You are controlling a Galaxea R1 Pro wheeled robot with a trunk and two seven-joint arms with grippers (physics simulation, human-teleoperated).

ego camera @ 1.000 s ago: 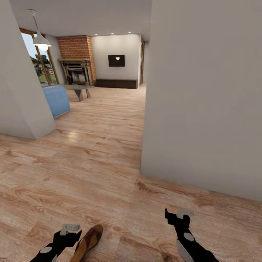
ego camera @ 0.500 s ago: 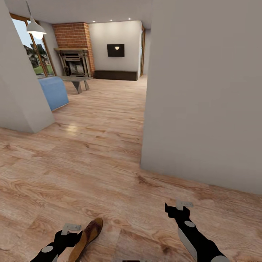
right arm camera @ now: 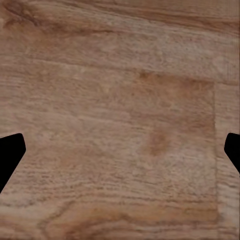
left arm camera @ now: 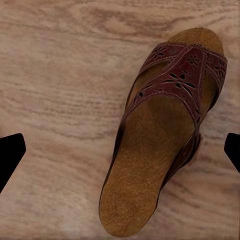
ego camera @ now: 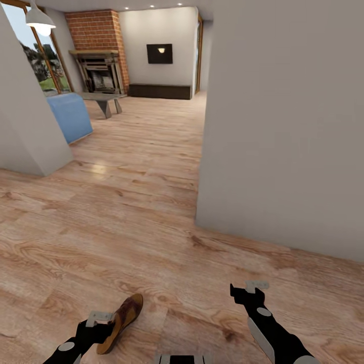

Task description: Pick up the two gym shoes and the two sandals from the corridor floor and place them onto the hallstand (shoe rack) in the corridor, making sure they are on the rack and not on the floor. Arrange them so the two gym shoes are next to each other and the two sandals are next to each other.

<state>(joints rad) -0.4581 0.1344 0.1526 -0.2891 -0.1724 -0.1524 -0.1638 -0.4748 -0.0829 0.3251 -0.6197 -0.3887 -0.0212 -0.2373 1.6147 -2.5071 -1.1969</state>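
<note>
Sandal (ego camera: 121,317) lies flat on the floor (ego camera: 131,237) at about 7 o'clock in the head view, toe toward 1 o'clock, just right of the left gripper (ego camera: 97,318). Seen from the left wrist, the sandal (left arm camera: 162,135) rests sole-down on the floor (left arm camera: 60,90), its dark cut-out strap across the front and tan insole bare at the heel; the left gripper (left arm camera: 120,150) hangs above it with fingers (left arm camera: 10,152) spread wide, one tip at each edge, touching nothing. Whether it is directly over the shoe or slightly beside it differs between views.

Right gripper (ego camera: 251,289) sits at 5 o'clock over bare planks, well apart from the sandal. From its wrist, the right gripper (right arm camera: 120,150) has its fingers (right arm camera: 10,152) spread wide above floor (right arm camera: 120,100).

A grey wall (ego camera: 283,126) rises at 1 to 3 o'clock.
</note>
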